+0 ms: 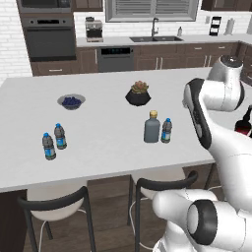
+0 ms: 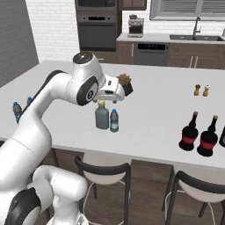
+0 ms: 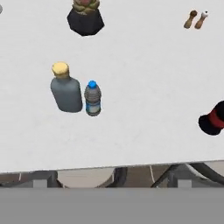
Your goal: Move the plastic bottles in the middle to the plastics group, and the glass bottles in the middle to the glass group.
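Hand view: water bottle [image 3: 92,98] beside grey flask [image 3: 65,89], fingers hidden.

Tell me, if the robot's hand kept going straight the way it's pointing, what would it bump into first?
Probably the bare white counter, just right of the small water bottle beside the grey flask. The hand view looks down there, but depth is hard to judge, so it might clip the bottle instead.

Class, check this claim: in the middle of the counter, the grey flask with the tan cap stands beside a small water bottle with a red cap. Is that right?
Not quite. The grey flask does stand beside the small water bottle in the middle of the counter, but that bottle's cap is blue, not red. The hand view shows it plainly.
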